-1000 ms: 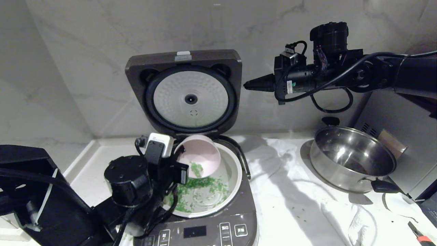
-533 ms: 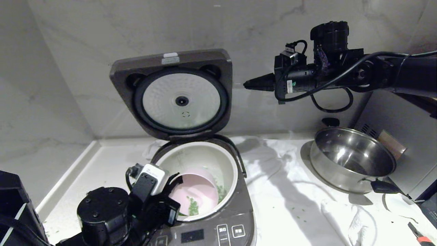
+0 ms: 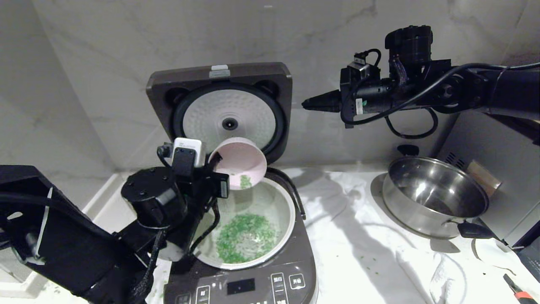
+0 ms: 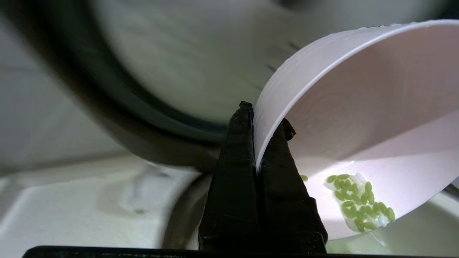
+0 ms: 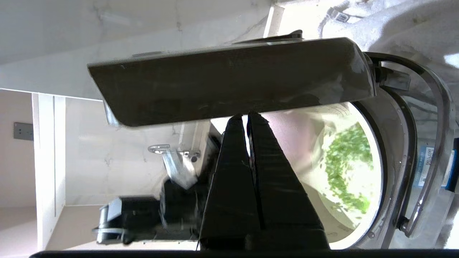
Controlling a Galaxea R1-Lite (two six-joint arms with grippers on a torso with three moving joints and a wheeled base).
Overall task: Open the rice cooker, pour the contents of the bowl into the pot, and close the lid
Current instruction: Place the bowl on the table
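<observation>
The rice cooker (image 3: pixel 253 283) stands with its lid (image 3: pixel 219 114) upright. Green bits (image 3: pixel 244 236) lie spread in the pot (image 3: pixel 289 211). My left gripper (image 3: pixel 215 162) is shut on the rim of the pink bowl (image 3: pixel 238 162), holding it tilted above the pot's far left rim. One finger is inside the bowl (image 4: pixel 358 107) and one outside, at the left gripper (image 4: pixel 263 122). A few green bits (image 4: pixel 358 200) cling inside the bowl. My right gripper (image 3: pixel 308 104) hangs shut and empty in the air just right of the lid; the right gripper (image 5: pixel 247 118) points at the edge of the lid (image 5: pixel 229 82).
A steel pan (image 3: pixel 436 196) with black handles sits at the right on a rumpled white cloth (image 3: pixel 358 236) with stray green bits on it. A marble wall rises close behind the cooker. A red-handled tool (image 3: pixel 519 291) lies at the front right corner.
The left gripper dipped the bowl low into the pot, then lifted it back above the far rim. The cooker's lid shifted a little. The right arm stayed still.
</observation>
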